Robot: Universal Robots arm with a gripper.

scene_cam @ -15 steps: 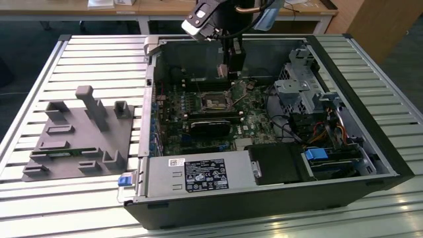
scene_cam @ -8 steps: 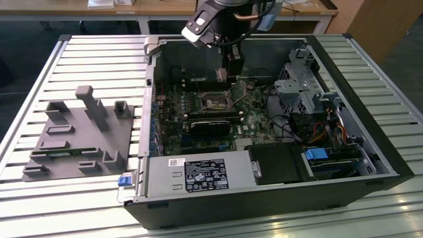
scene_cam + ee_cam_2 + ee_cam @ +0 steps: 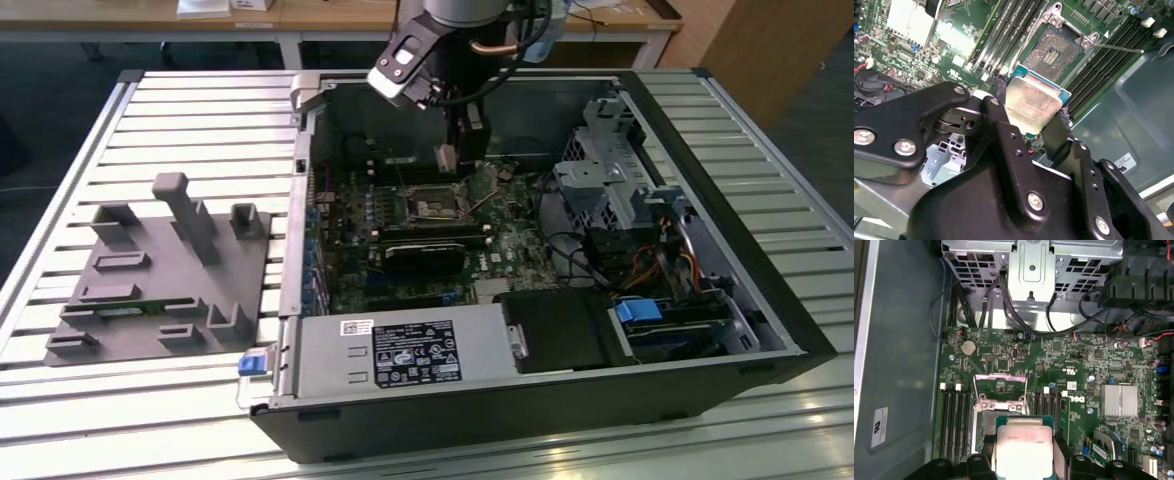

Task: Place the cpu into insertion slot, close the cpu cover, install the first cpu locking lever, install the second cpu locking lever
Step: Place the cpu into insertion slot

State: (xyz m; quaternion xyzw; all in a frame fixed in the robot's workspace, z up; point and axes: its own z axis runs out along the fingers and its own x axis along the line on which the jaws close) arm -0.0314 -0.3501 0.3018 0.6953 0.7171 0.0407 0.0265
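The gripper is clamped on the cpu by two opposite edges. The chip's metal face is turned toward both wrist cameras, and it hangs above the motherboard, apart from it. Just beyond lies the slot, bare, with its cover hinged back and a thin lever sticking out beside it. The chip looks skewed against the slot in the second wrist view. Lowered unsquared, a corner could land on the contacts and bend them, or catch the open cover.
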